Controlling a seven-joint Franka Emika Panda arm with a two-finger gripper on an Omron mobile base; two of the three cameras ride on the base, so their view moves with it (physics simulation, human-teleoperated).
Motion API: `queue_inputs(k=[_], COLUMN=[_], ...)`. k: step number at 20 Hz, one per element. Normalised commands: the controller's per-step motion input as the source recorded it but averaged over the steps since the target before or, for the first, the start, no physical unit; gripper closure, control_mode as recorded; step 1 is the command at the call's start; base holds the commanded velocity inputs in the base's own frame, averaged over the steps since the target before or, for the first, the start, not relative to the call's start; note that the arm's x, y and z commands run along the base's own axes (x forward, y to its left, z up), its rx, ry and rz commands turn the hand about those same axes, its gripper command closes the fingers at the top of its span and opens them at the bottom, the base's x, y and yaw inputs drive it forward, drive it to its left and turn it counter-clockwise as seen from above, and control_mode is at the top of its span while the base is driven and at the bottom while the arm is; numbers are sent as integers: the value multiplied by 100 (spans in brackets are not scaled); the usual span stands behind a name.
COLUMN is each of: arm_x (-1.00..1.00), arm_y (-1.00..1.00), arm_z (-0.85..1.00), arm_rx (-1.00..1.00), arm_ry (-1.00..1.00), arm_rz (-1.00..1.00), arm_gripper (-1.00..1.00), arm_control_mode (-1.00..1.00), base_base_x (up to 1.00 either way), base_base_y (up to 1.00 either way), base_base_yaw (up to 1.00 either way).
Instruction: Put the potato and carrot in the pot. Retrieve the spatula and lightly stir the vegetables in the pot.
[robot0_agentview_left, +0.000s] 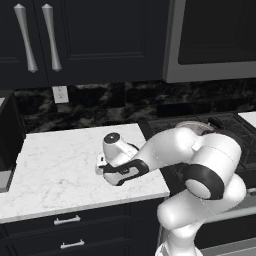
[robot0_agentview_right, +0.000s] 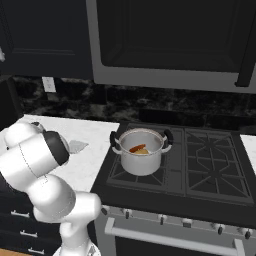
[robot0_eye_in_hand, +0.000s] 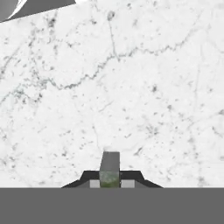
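pincer (robot0_eye_in_hand: 109, 177) clenched, jaws drawn in tight on a thin grey handle (robot0_eye_in_hand: 109, 164) seen end-on in the hand view, pointing straight down at the white marble countertop (robot0_agentview_left: 60, 170). by the look of it, the handle of the spatula (robot0_agentview_right: 77, 146), with its flat light-grey blade lying on the marble just beside the arm in the right base view. low over the counter, left of the stove (robot0_agentview_right: 210, 165); cannot tell whether the tool is lifted at all or flat on the stone.

first step judged done: carrot (robot0_agentview_right: 136, 148) and potato (robot0_agentview_right: 143, 151) both inside the steel pot (robot0_agentview_right: 141, 162), lying against each other on its pale floor, pot upright on the front left burner. step in hand: fetching the spatula, at the point of the grasp itself.

next move, as a judgement: lift straight up to clear the marble, then swing right, over the counter edge and above the pot rim, well apart from the present spot. calls for keeping the thin handle from twisting in the jaws, since the blade hangs off to one side. after that, a lowering of the blade into the pot and a gentle stir, light enough not to push the pot or flick the vegetables out.
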Motion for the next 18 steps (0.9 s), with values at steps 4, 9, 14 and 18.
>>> queue_inputs(k=[4, 9, 14, 18], arm_x=[-70, -50, -45, -45], arm_y=[0, 0, 2, 6], arm_z=[94, 100, 100, 100], arm_rx=[17, 33, 36, 47], arm_ry=[-17, -10, 0, 0], arm_rz=[0, -12, -28, -35], arm_gripper=[100, 100, 100, 100], arm_control_mode=[-100, -100, -100, -100], base_base_x=[0, 0, 0, 0], base_base_y=[0, 0, 0, 0], base_base_yaw=[0, 0, 0, 0])
